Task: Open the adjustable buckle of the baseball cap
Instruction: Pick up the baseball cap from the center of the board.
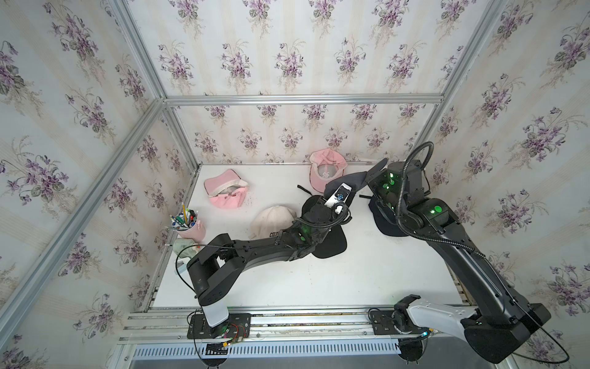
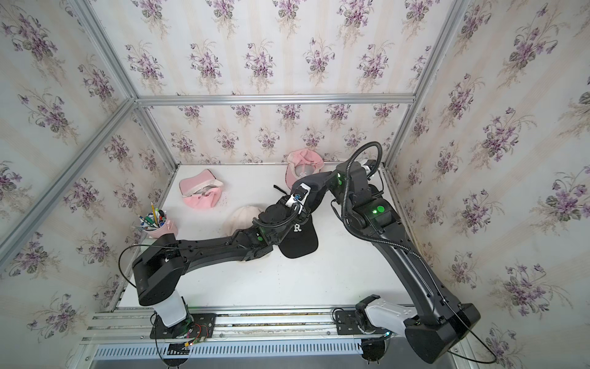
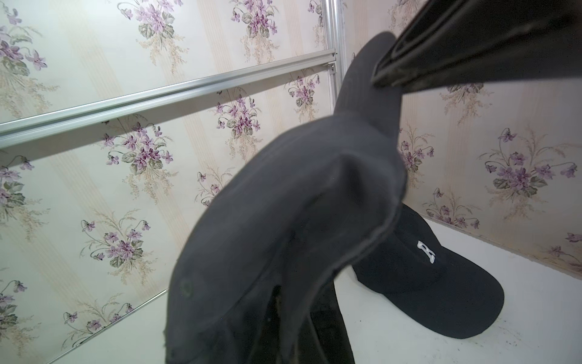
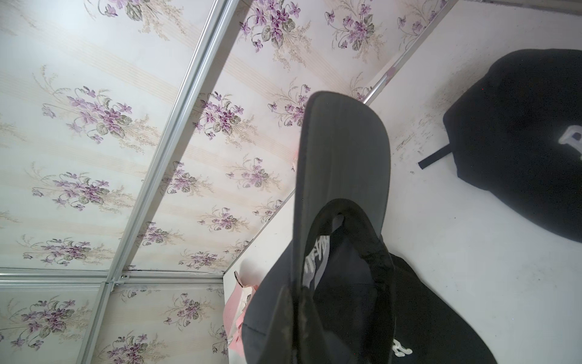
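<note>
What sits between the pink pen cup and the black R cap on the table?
The cream cap, partly covered by the left arm; both top views show it.

black cap: white "R" on its front | cream cap: dark "COL", remainder hidden | lifted cap: inner label with white print, too blurred to read

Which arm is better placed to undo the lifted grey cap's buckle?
Left, probably. The left gripper grips the crown end of the grey cap, nearer the rear strap; the right gripper only pins the brim. The buckle itself is hidden.
</note>
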Controlling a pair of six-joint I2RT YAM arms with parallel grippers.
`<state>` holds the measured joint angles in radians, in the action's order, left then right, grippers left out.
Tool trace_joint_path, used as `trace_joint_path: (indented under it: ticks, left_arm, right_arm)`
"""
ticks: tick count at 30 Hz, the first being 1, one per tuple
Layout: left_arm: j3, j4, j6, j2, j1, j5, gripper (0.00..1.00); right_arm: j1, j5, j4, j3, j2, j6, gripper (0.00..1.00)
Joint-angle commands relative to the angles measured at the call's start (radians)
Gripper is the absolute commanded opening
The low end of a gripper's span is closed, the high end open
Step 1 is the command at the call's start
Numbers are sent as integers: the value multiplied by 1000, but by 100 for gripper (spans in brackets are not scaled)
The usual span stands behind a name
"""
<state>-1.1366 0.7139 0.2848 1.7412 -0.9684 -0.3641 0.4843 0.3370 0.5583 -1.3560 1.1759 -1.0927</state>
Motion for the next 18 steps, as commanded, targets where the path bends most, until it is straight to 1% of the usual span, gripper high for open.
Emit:
trace_joint_path:
  ticks: [1, 4, 6, 10, 11, 14, 16, 18]
  left_arm:
    - [8, -4, 45, -35, -1, 42, 0]
    - [5, -63, 65, -75, 2, 78, 0]
    - [0, -101, 79, -101, 3, 110, 0]
    - [-35, -208, 101, -147, 15, 181, 0]
    - [-42, -232, 103, -156, 19, 194, 0]
    - [-78, -324, 106, -175, 37, 241, 0]
    - [-102, -377, 113, -181, 47, 271, 0]
    - [-124, -426, 117, -186, 57, 309, 0]
  right_arm:
    - [-1, 25, -26, 21, -19, -6, 0]
    - [-1, 22, -43, 46, -39, 18, 0]
    - [-1, 11, -58, 63, -51, 39, 3]
    - [-1, -18, -99, 105, -78, 94, 15]
    - [-1, -19, -101, 110, -83, 107, 17]
    - [-1, -17, -100, 122, -103, 148, 28]
    - [0, -5, -100, 135, -120, 170, 38]
    - [-1, -6, -121, 154, -136, 224, 41]
